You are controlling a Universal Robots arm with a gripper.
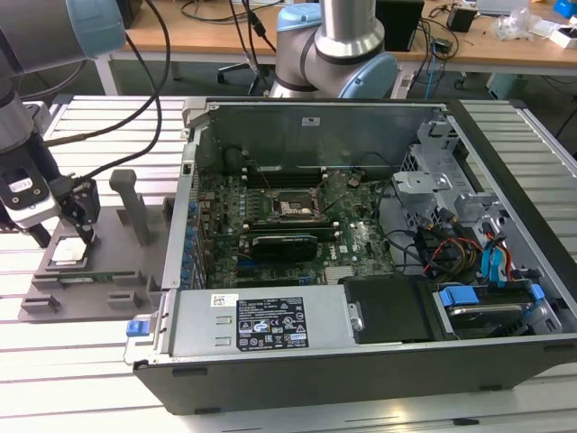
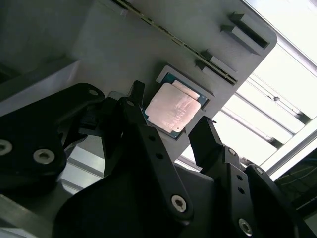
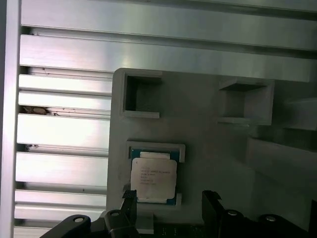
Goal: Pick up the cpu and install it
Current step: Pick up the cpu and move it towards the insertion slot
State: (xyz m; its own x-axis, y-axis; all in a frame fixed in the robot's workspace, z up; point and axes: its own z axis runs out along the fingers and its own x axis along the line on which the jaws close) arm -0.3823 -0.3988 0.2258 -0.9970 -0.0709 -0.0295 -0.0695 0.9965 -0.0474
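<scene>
On the exterior view's left: hovering w/ gripper just above grey fixture tray, jaws spread wide, nothing held. Cpu flat in its recess there, metal top up, between the fingers in both wrist views, apparently untouched. Step in hand, by the look: the pick. Best to centre over the chip first, since it seems nearer one finger than the other in first wrist view. Keep level, close slowly on opposite edges, not corners; no scraping on recess walls. Further right: open pc case w/ socket on the board, well apart from cpu.
</scene>
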